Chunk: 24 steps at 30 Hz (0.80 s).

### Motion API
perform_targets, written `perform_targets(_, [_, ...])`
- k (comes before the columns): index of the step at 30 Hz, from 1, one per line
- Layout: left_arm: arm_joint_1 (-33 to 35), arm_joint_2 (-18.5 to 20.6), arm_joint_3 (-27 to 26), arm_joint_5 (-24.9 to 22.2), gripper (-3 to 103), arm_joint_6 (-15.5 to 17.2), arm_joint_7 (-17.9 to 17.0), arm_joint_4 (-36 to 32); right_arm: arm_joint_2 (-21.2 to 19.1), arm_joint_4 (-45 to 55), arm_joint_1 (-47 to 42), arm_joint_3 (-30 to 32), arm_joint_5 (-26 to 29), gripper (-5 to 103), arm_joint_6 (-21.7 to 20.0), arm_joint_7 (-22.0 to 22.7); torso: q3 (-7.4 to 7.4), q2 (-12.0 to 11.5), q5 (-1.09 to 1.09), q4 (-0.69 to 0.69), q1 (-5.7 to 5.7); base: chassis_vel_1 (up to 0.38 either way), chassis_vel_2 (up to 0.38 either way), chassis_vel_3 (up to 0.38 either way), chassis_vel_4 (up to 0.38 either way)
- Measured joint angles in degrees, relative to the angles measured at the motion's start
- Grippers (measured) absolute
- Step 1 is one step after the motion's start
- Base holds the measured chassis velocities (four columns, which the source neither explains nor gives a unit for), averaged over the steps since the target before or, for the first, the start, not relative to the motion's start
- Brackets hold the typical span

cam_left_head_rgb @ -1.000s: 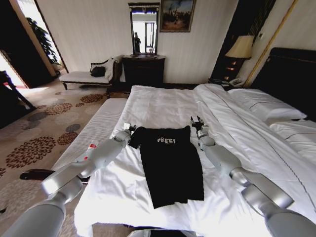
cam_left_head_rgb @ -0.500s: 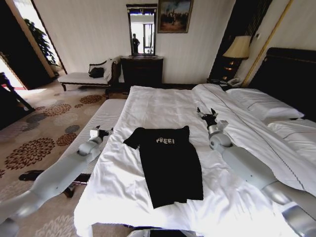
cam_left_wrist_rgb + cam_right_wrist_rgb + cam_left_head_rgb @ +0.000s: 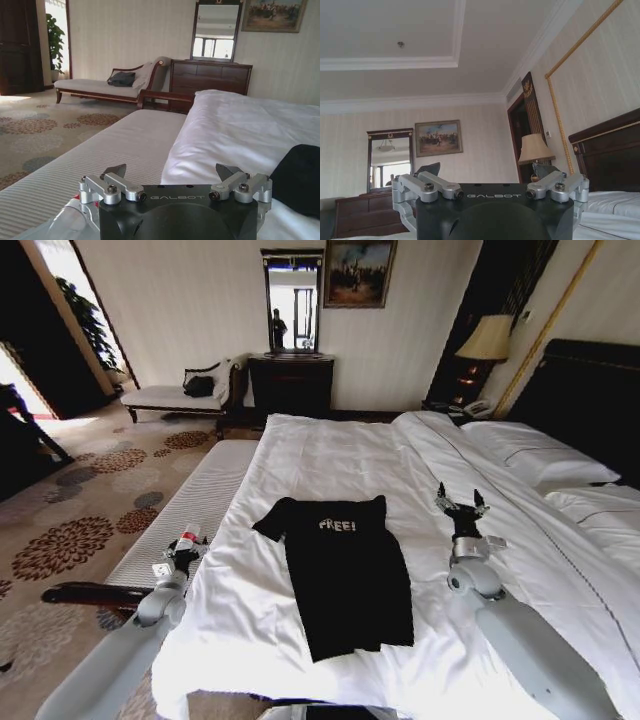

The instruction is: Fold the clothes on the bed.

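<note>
I see the black T-shirt (image 3: 345, 575) lying flat mid-bed (image 3: 330, 455), left sleeve sticking out; left gripper (image 3: 183, 547) and right gripper (image 3: 461, 504) flank it, jaws wide, empty. I would pinch both hem corners evenly, keeping the fabric taut

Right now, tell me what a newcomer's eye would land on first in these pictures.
The black T-shirt with white lettering lies flat on the white bed, dark against the sheets. The two grey arms reach in from the near corners, the left gripper open over the bed's left edge by a small red-and-white tube, the right gripper open and raised to the shirt's right.
</note>
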Motion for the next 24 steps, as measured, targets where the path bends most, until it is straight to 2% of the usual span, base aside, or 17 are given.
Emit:
perform_targets(1, [0.38,-1.4,-0.05,1.04,100,0.13,0.2,-1.54,2.6,-0.47,-0.25,0.98,-1.91,100,0.49,-0.78,0.0,0.0,-0.04,0.0,0.0,0.0,0.0,0.0,0.0])
perform_targets(2, [0.38,-1.4,-0.05,1.04,100,0.13,0.2,-1.54,2.6,-0.47,-0.25,0.98,-1.91,100,0.49,-0.78,0.0,0.0,-0.04,0.0,0.0,0.0,0.0,0.0,0.0])
perform_targets(4, [1.38,-4.24,-0.03,3.92,100,0.19,0.67,-4.22,9.28,-0.82,-1.29,1.51,-4.71,100,1.18,-1.56,0.0,-0.01,-0.01,0.0,0.01,0.0,0.0,0.0,0.0])
perform_targets(6, [2.77,-6.81,0.55,7.49,100,-0.37,1.09,-6.16,15.11,-0.59,-2.62,1.21,-6.58,100,1.32,-1.65,0.01,-0.01,0.04,0.05,0.01,0.0,0.0,0.0,0.0])
perform_targets(7, [2.77,-6.81,0.55,7.49,100,-0.37,1.09,-6.16,15.11,-0.59,-2.62,1.21,-6.58,100,1.32,-1.65,0.01,-0.01,0.04,0.05,0.01,0.0,0.0,0.0,0.0])
perform_targets(9, [5.0,-9.27,1.6,10.61,100,-1.28,1.39,-7.82,19.43,0.92,-4.48,0.13,-8.58,100,1.17,-1.2,0.0,-0.01,-0.06,0.06,0.0,0.0,0.0,0.0,0.0])
perform_targets(12, [9.89,-13.33,4.0,11.72,100,-1.4,1.04,-11.67,22.18,3.56,-8.13,-2.29,-11.02,100,-0.17,1.21,0.0,-0.01,-0.04,0.04,0.0,0.0,0.0,0.0,0.0])
perform_targets(15, [12.8,-14.42,5.86,10.95,100,0.32,-0.14,-14.42,22.48,4.93,-9.79,-3.46,-11.48,100,-0.71,2.25,0.0,0.0,-0.03,-0.01,0.0,0.0,0.0,0.0,0.0])
perform_targets(16, [15.62,-14.31,7.57,10.3,100,2.48,-1.17,-16.78,22.21,6.25,-11.12,-4.39,-11.65,100,-1.61,3.73,0.0,0.0,-0.04,0.01,0.0,0.0,0.0,0.0,0.0])
perform_targets(17, [15.62,-14.31,7.57,10.3,100,2.48,-1.17,-16.78,22.21,6.25,-11.12,-4.39,-11.65,100,-1.61,3.73,0.0,0.0,-0.04,0.01,0.0,0.0,0.0,0.0,0.0])
perform_targets(18, [17.58,-13.64,8.2,9.76,100,4.11,-1.72,-18.52,21.79,7.16,-11.86,-4.89,-11.65,100,-2.56,5.04,0.0,-0.01,-0.04,0.01,0.0,0.0,0.0,0.0,0.0])
perform_targets(21, [23.26,-10.27,6.71,5.58,100,8.93,-2.91,-24.86,19.12,10.63,-13.26,-6.02,-10.74,100,-5.9,9.46,0.0,0.0,-0.02,0.03,0.0,0.0,0.0,0.0,0.0])
perform_targets(22, [23.26,-10.27,6.71,5.58,100,8.93,-2.91,-24.86,19.12,10.63,-13.26,-6.02,-10.74,100,-5.9,9.46,0.0,0.0,-0.02,0.03,0.0,0.0,0.0,0.0,0.0])
perform_targets(24, [27.17,-8.11,4.06,3.87,100,10.67,-2.75,-28.79,14.73,14.26,-14.66,-7.86,-8.33,100,-9.41,12.76,0.0,0.0,-0.01,0.04,-0.01,0.0,0.0,0.0,0.0])
